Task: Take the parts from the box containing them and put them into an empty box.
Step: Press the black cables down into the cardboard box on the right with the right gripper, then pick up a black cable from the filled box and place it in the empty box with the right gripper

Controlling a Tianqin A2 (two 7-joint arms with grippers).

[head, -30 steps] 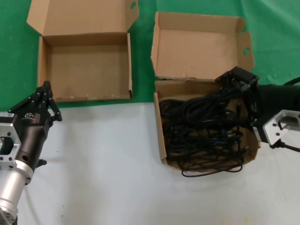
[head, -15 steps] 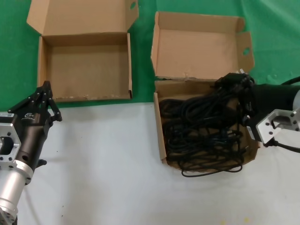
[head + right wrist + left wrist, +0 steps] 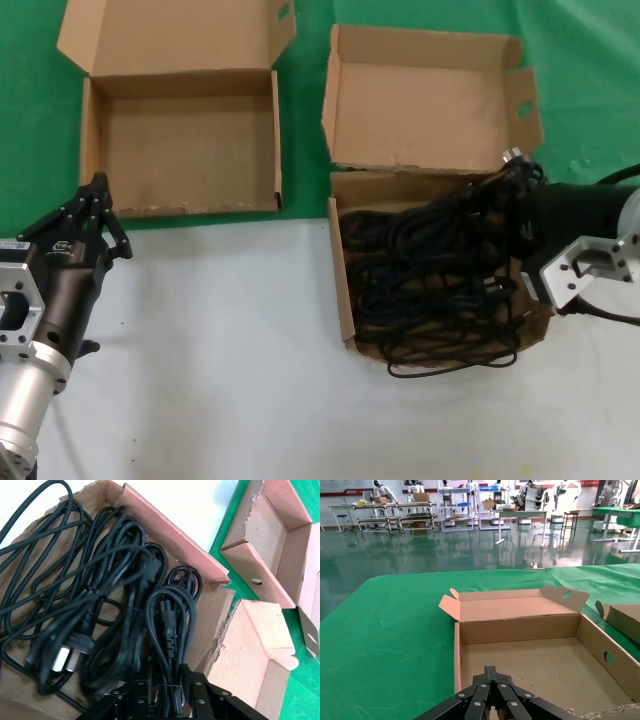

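The box of parts point(image 3: 341, 285) stands at the right with its torn lid folded back; it holds a tangle of black power cables point(image 3: 430, 270). My right gripper point(image 3: 508, 188) is at that box's far right corner, closing on a tied bundle of the cables. In the right wrist view the bundle point(image 3: 167, 630) runs between the fingers of the right gripper point(image 3: 170, 695). The empty box point(image 3: 180, 150) lies at the far left, lid open. My left gripper point(image 3: 97, 212) is shut and empty, just before the empty box's front edge; it also shows in the left wrist view point(image 3: 492, 672), facing the empty box point(image 3: 540, 660).
Green cloth point(image 3: 30, 120) covers the far half of the table and white surface point(image 3: 220, 340) the near half. One cable loop point(image 3: 450, 366) hangs over the front wall of the box of parts. The two boxes stand side by side with a narrow gap.
My right gripper has come down a little and is closing on the cable bundle, and the cables still lie in the box. The left arm has not moved.
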